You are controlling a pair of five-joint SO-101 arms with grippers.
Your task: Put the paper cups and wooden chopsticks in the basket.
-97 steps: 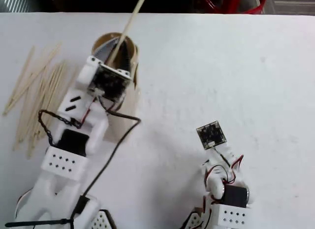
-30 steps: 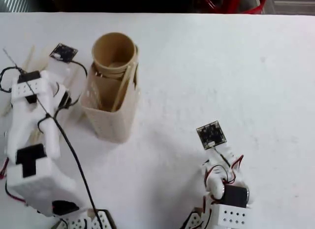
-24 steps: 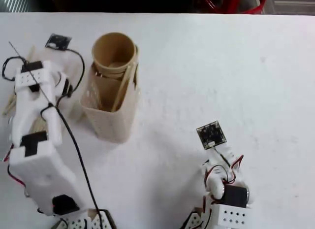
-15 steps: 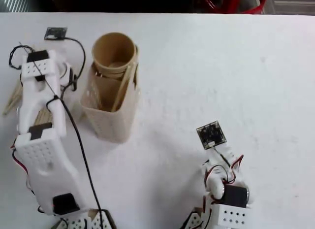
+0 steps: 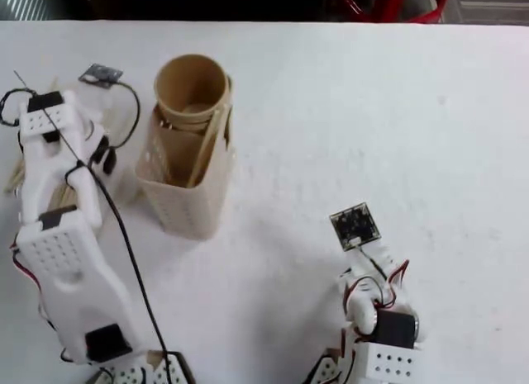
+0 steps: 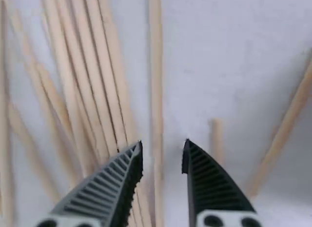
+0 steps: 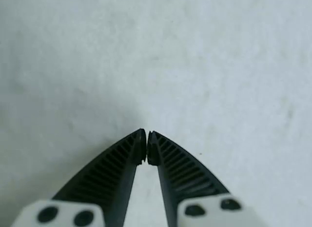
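Hovering at the high view's upper left, my left claw point(image 6: 162, 149) is parted narrowly astride one chopstick point(image 6: 155, 66), whose length runs straight ahead of the jaws, seemingly not yet pinched. The basket point(image 5: 178, 206), cup point(image 5: 192, 82) inside, stands just right of it. My right claw point(image 7: 146, 139) rests closed and empty, lower right on the white table point(image 5: 372, 111).

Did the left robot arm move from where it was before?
Yes. The left arm was over the basket before. Now, in the high view, it is left of the basket, with its open gripper above the loose chopsticks.
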